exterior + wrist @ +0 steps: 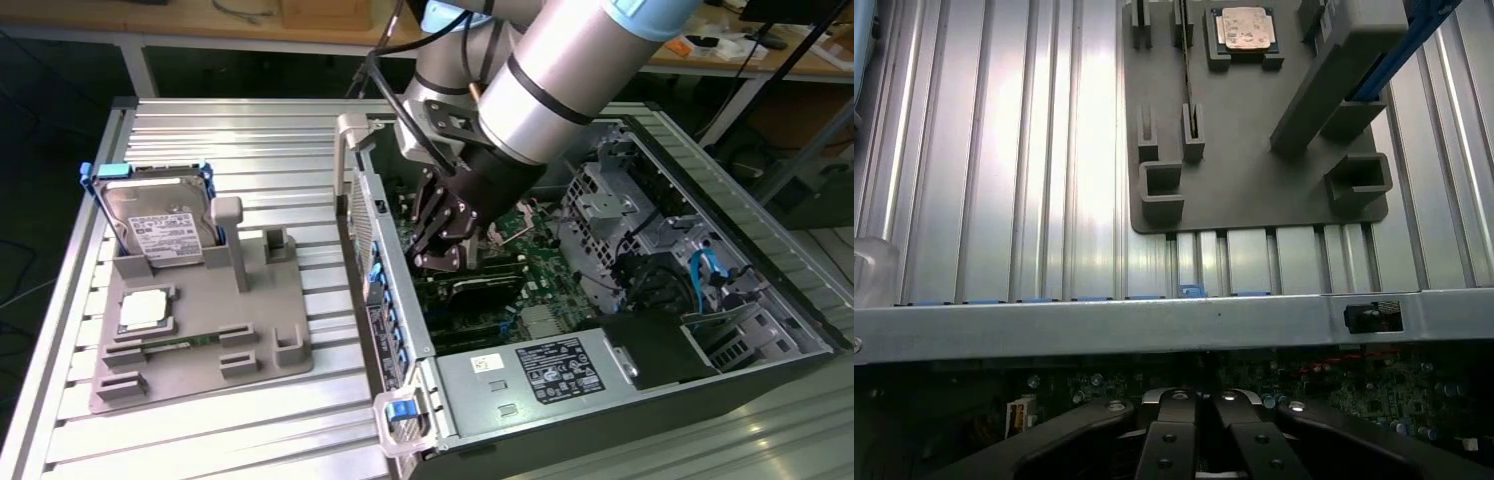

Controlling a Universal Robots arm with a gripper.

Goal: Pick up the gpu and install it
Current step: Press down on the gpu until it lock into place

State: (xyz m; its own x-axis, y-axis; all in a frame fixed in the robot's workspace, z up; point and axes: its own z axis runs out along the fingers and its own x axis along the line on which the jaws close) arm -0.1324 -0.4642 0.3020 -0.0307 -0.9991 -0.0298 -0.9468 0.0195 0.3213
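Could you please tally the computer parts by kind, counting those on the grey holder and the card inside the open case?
Hard drive, standing in the grey holder: 1
Processor chip, lying flat on the holder: 1
Memory stick, on edge in the holder: 1
Gpu, inside the open case below the shut gripper: 1
Total: 4

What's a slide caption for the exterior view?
Shut gripper down inside the open PC case, above the gpu on the motherboard.
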